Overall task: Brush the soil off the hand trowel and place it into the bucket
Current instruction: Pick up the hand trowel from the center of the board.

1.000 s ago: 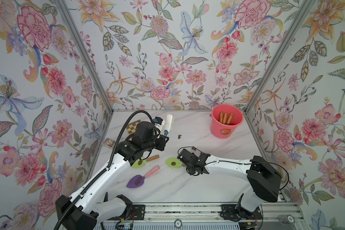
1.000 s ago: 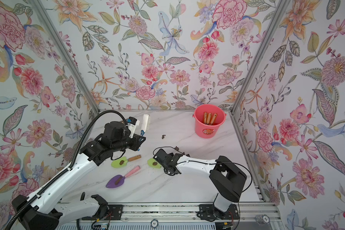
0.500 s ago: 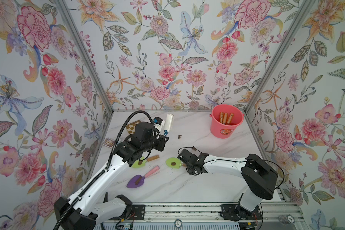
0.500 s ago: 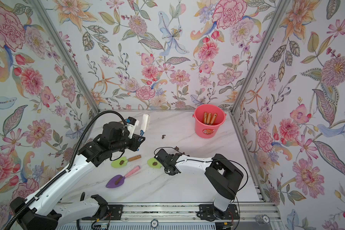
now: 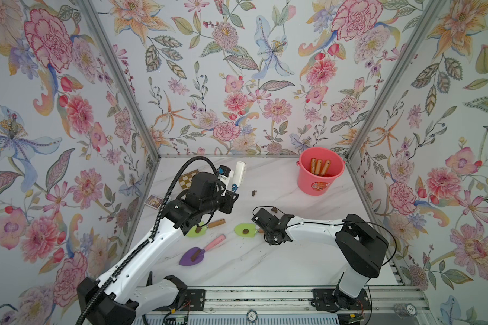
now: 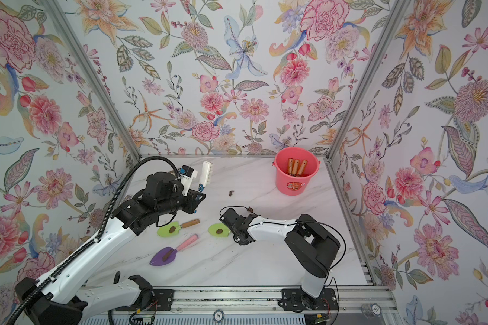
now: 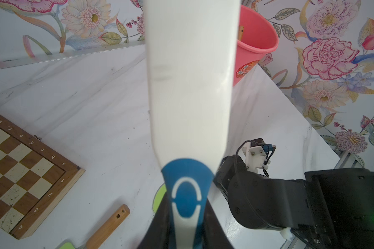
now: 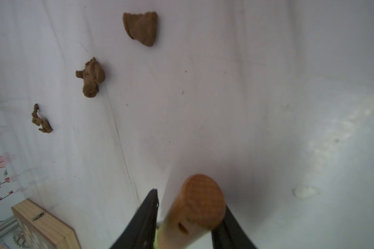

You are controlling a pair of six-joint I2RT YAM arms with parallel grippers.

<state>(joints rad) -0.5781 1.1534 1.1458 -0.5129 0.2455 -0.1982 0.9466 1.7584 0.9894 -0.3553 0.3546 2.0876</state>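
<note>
Overall, a white marbled table [image 5: 293, 261] is found enclosed by flowered walls. A pink bucket [image 5: 317, 180] is stood upright at the far right corner, and three wooden handles [image 5: 319, 167] are seen inside it. A chessboard [image 7: 20, 168] is laid flat at the far left, with a small card [image 5: 153, 201] near it by the left wall.

Three trowels are laid on the middle of the table, well apart from the bucket. A green trowel [image 5: 245, 230] is placed toward the right arm. A second green trowel [image 5: 216, 223] is placed to its left, and in a top view its blade is partly covered by the left arm. A purple trowel [image 5: 193, 256] with a pink handle is placed nearer the front. A white brush [image 5: 238, 173] with a blue-marked grip is held up above the table.

A brown lump of soil [image 5: 245, 231] is noted on each blade. Loose lumps [image 8: 91, 77] are scattered on the bare table between the green trowel and the bucket.

The left gripper [image 7: 186, 200] is clamped on the brush's grip, clear of the table. The right gripper [image 8: 190, 200] is lowered to the green trowel's wooden handle, which is set between its jaws. A sliver of table is seen between one finger [image 8: 151, 207] and the handle. The grip is not yet complete.
</note>
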